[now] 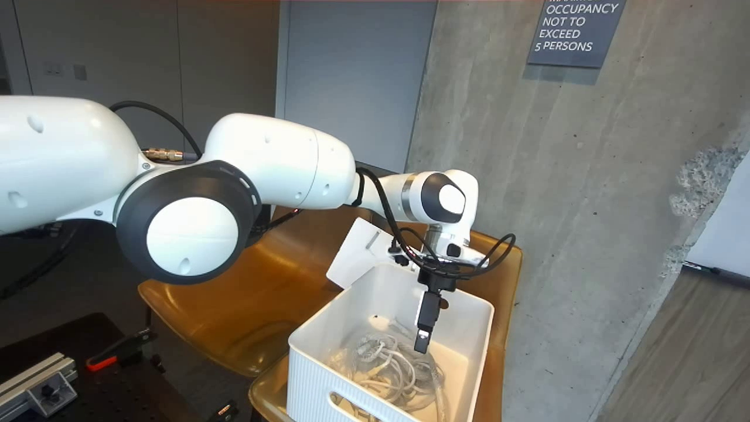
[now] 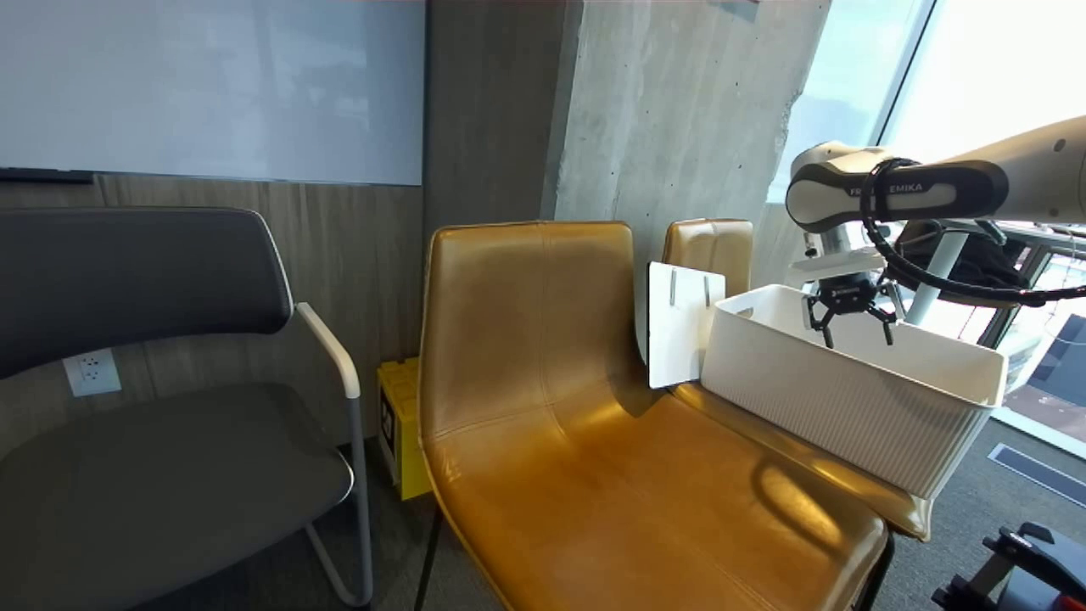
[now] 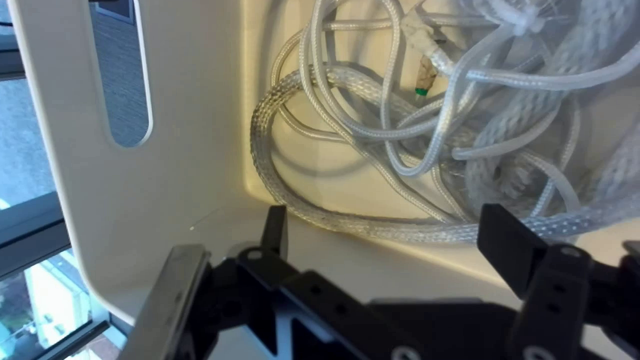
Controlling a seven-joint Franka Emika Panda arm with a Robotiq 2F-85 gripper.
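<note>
My fingers [image 3: 510, 250] are spread wide with nothing held between them, tips pointing down over the inside of a white bin [image 1: 322, 375]; how far they hang above what lies there I cannot tell. In the wrist view a braided mesh sleeve [image 3: 370, 226] passes just beyond them, partly hidden by one tip, and curls round into a loop. Past it, white cords [image 3: 390, 134] lie in a loose tangle on the bin's floor, crossing one another and the sleeve, with a brownish stub [image 3: 426, 75], green at one end, among them. An oblong handle slot [image 3: 120, 85] is cut through the bin's end wall. The bin stands on a tan chair [image 2: 713, 246], close beside a matching chair [image 2: 543, 475], and a white panel [image 2: 679, 331] stands upright just beside one end of it. My white arm [image 1: 281, 158] reaches across above these seats. Behind the bin rises a concrete pillar [image 1: 556, 205] bearing an occupancy sign [image 1: 577, 32]. Farther out, in an exterior view, a yellow case [image 2: 409, 458] sits on the floor near a dark chair [image 2: 144, 288], below a whiteboard [image 2: 212, 85].
</note>
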